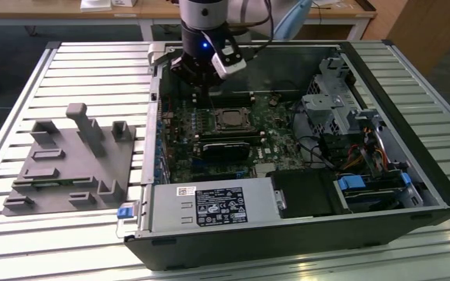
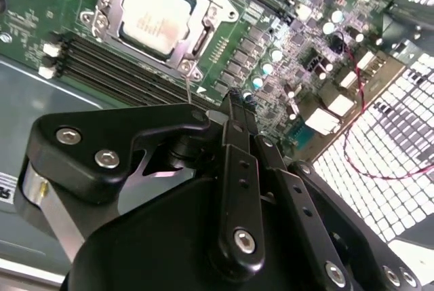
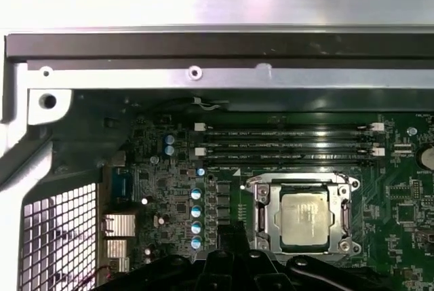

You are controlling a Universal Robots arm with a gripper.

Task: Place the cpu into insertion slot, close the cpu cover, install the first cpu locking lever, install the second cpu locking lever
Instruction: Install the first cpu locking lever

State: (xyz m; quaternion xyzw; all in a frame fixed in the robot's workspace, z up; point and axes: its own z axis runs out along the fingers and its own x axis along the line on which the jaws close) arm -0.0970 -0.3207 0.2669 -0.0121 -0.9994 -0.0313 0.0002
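Observation:
The cpu [image 3: 305,218] lies flat in the insertion slot [image 3: 271,218], pale metal face up. It also shows on the green board in the exterior view [image 1: 229,119] and in the second wrist view [image 2: 154,9]. The silvery cpu cover [image 3: 261,199] lies down around the chip like a frame. A thin wire lever [image 2: 187,91] stands up by the socket's corner, close to my fingertips. My gripper [image 2: 239,104] hangs above the board just beyond the socket, toward the case's back wall. It is shut, and I see nothing between the fingers. From outside the case the gripper [image 1: 201,88] is just behind the socket.
Black memory slots [image 3: 285,138] run between the socket and the case wall [image 3: 217,47]. A black rectangular module [image 1: 225,149] sits in front of the socket. A power supply [image 1: 209,205] and a drive cage [image 1: 334,102] crowd the case. A grey fixture [image 1: 68,158] lies on the exterior view's left.

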